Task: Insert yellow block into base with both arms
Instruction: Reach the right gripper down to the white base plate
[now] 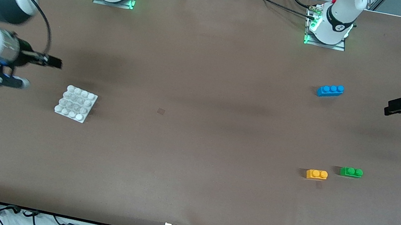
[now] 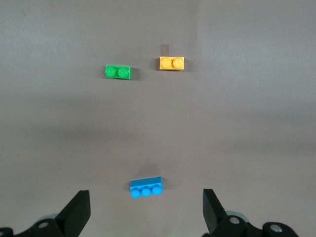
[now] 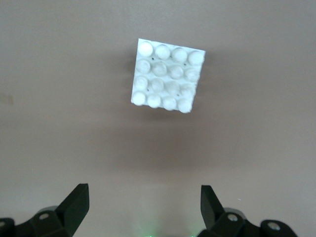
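The yellow block lies on the table toward the left arm's end, beside a green brick; it also shows in the left wrist view. The white studded base lies flat toward the right arm's end and shows in the right wrist view. My left gripper is open and empty, up in the air over the table's left-arm end. In its wrist view the jaws stand wide apart. My right gripper is open and empty, raised over the table beside the base; its wrist view shows jaws wide apart.
A blue three-stud brick lies farther from the front camera than the yellow block; it shows in the left wrist view. The green brick shows there too. The brown table spreads between the base and the bricks.
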Tool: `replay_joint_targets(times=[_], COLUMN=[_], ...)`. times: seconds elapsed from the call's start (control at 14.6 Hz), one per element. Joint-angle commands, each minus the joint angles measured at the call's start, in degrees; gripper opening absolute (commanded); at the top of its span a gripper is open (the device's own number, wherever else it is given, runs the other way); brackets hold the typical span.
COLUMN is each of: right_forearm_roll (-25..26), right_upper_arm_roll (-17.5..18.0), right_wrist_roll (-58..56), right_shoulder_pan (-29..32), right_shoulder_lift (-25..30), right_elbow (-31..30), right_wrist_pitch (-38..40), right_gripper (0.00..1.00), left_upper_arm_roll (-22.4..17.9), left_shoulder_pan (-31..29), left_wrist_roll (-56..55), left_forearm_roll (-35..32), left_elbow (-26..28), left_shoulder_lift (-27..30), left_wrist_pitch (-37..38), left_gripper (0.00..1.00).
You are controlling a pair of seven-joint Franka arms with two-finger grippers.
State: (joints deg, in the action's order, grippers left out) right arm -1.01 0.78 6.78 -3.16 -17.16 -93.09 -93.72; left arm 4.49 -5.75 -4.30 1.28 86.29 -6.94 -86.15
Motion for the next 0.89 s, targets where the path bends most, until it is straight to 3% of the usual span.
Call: replay_joint_targets(times=[0.0, 0.41, 0.62, 0.82], right_forearm_roll=[0.83, 0.83, 0.83, 0.83], right_upper_arm_roll=[-0.34, -0.34, -0.34, -0.69], right_wrist_roll=[4.56, 13.24, 18.70, 18.80], right_shoulder_pan=[-2.28, -4.21, -4.39, -3.69], right_shoulder_lift=[-3.22, -7.26, -12.09, -13.42], right_elbow=[-0.78, -7.71, -7.81, -9.30], right_wrist_pitch=[-4.44, -18.67, -26.93, -28.19], right_gripper=[1.00, 1.00, 1.00, 1.00], left_upper_arm_roll=[0.08, -0.10, -0.36, -0.10], left_shoulder_pan=[0.30, -0.66, -0.93, -0.49], left_wrist_roll=[0.88, 0.96, 0.96, 0.96], left_forearm_roll=[1.36, 3.90, 3.99, 4.61], left_elbow=[-1.21, -1.30, -1.30, -1.30], left_shoulder_lift=[-0.53, -0.35, -0.18, -0.26], left_wrist_pitch=[1.77, 7.47, 10.38, 10.56], left_gripper=[1.00, 1.00, 1.00, 1.00])
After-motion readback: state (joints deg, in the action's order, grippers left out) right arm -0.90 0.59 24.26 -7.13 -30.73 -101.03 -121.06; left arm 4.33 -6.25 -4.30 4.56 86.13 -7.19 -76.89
